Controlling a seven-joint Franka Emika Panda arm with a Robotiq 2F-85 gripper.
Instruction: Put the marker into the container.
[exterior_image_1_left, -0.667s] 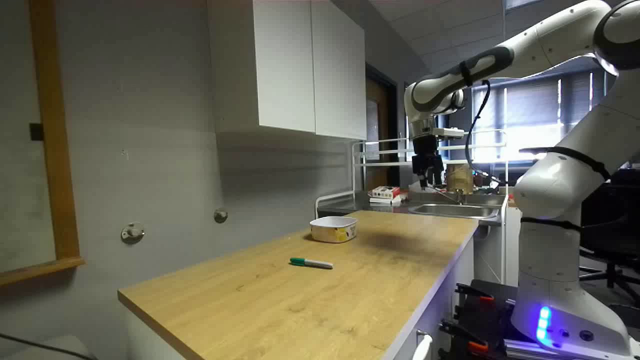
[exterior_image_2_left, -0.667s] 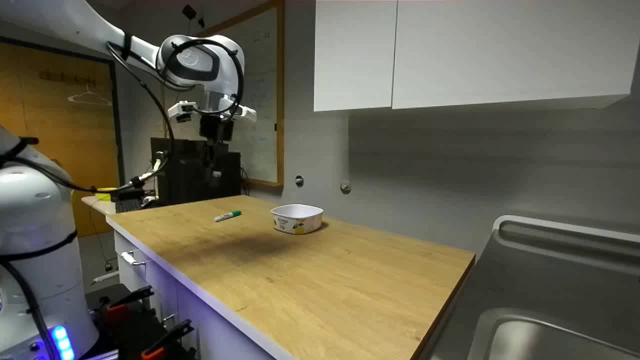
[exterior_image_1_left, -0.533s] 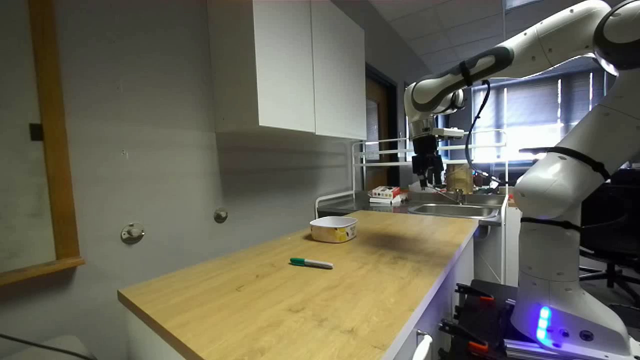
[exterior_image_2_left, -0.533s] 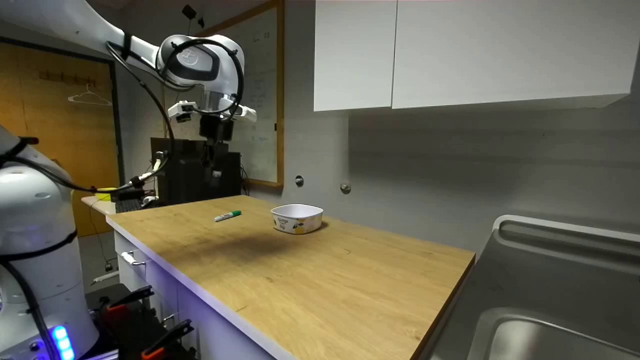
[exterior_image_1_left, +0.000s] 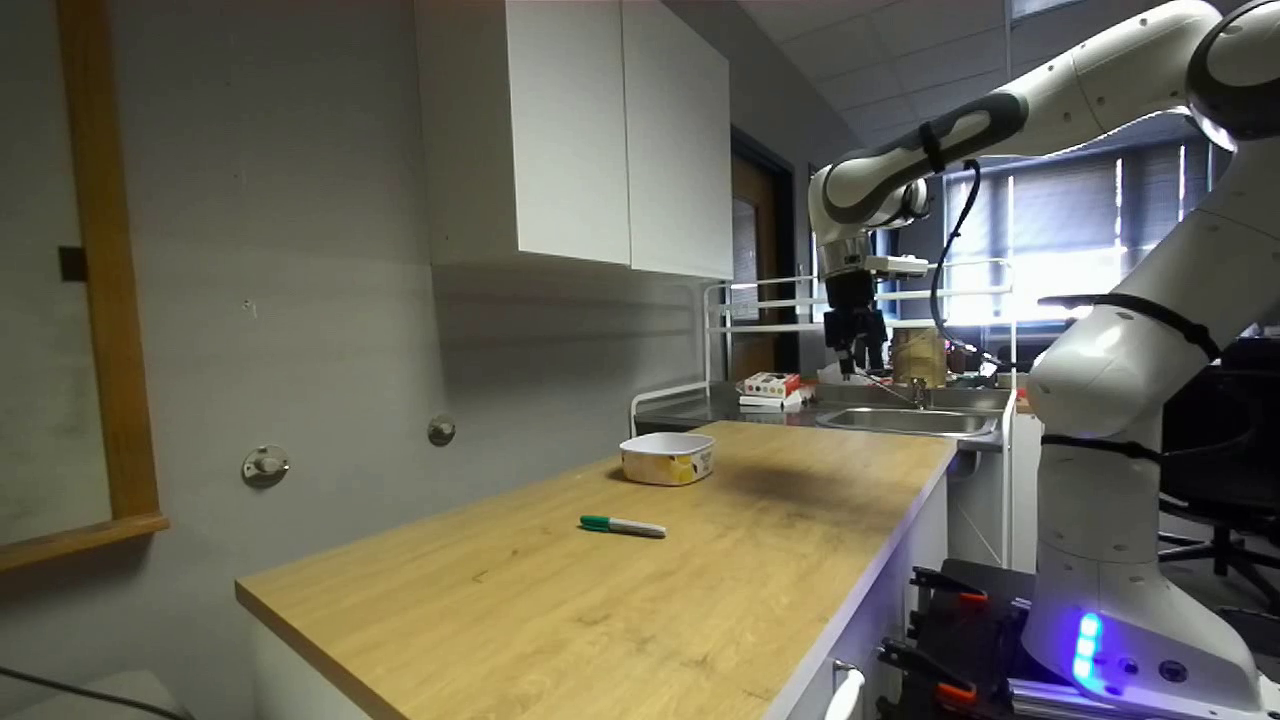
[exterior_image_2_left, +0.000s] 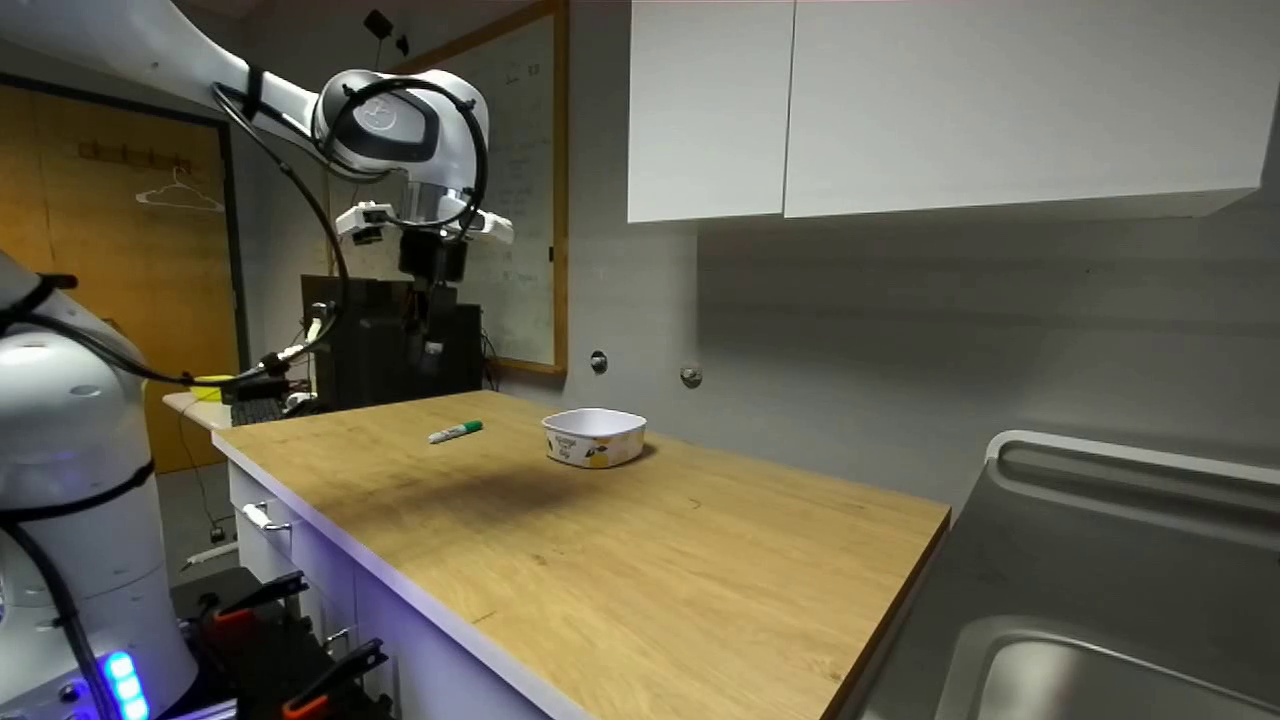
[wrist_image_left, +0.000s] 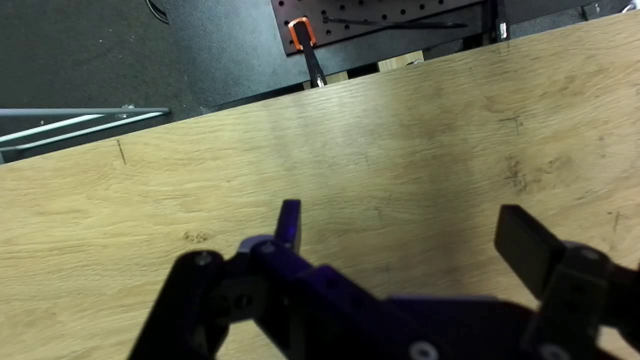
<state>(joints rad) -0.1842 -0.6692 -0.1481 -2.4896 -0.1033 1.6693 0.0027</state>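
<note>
The marker, with a green cap and pale grey-white body, lies flat on the wooden counter in both exterior views (exterior_image_1_left: 622, 526) (exterior_image_2_left: 455, 432). The container, a low white-cream bowl with yellow print, stands upright on the counter near the wall in both exterior views (exterior_image_1_left: 655, 468) (exterior_image_2_left: 575, 448). The marker lies outside the container, apart from it. My gripper (exterior_image_1_left: 862, 370) hangs high above the counter, pointing down, and also shows in an exterior view (exterior_image_2_left: 428, 340). In the wrist view its fingers (wrist_image_left: 400, 205) are wide apart with only counter between them. Marker and container are out of the wrist view.
The wooden counter (exterior_image_1_left: 560, 610) runs along the wall. White cabinets (exterior_image_1_left: 620, 140) hang above it. A metal sink (exterior_image_1_left: 905, 422) and small boxes (exterior_image_1_left: 770, 386) stand past its far end. A white rack (exterior_image_1_left: 708, 330) is there too. Black clamps (wrist_image_left: 312, 60) sit by the counter edge.
</note>
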